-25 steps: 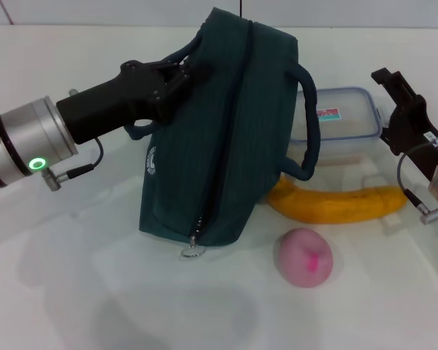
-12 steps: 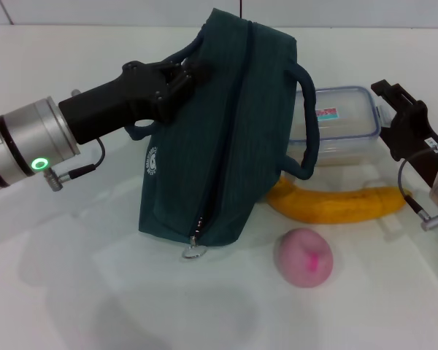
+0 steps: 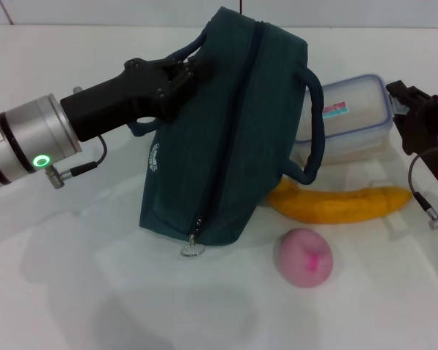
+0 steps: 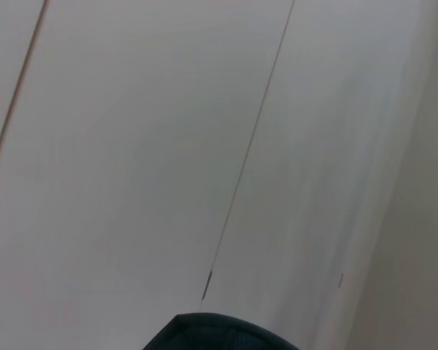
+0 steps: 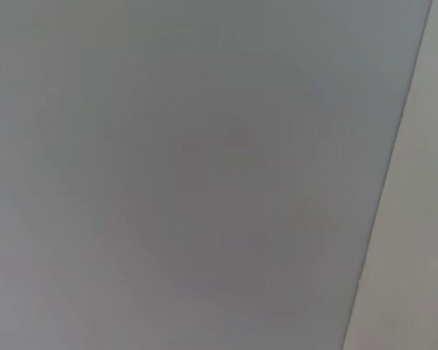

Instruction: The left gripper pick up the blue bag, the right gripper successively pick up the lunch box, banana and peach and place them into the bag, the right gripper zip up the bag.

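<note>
1. The left gripper point(image 3: 181, 73) is clamped on the near handle of the blue bag point(image 3: 219, 146), holding it upright and tilted. The bag's lower corner looks to rest on the white table point(image 3: 73, 292), though contact is hard to confirm.
2. The bag hangs just beyond the left gripper's tips. Its zipper runs from the top edge down to the metal pull point(image 3: 193, 250) at the lower corner. The seam looks closed along its visible length, so whether any mouth is open for loading cannot be told.
3. Past the bag, away from the left gripper, lie the peach point(image 3: 304, 257), the banana point(image 3: 339, 204) and the lunch box point(image 3: 347, 117). The box sits partly behind the bag's far handle point(image 3: 314, 124), and the banana's near end disappears under the bag.
4. The right gripper point(image 3: 416, 120) sits just beside the lunch box's far end. Its fingers are seen edge-on, but they are closing and touch the box.
5. I judge the step in hand to be taking the lunch box. To do it well, the right gripper should grasp the clip flap at the box's far end, lift clear of the banana, and the left gripper should keep the bag steady.
6. The left wrist view shows only a dark sliver of bag fabric; the right wrist view shows nothing usable.
</note>
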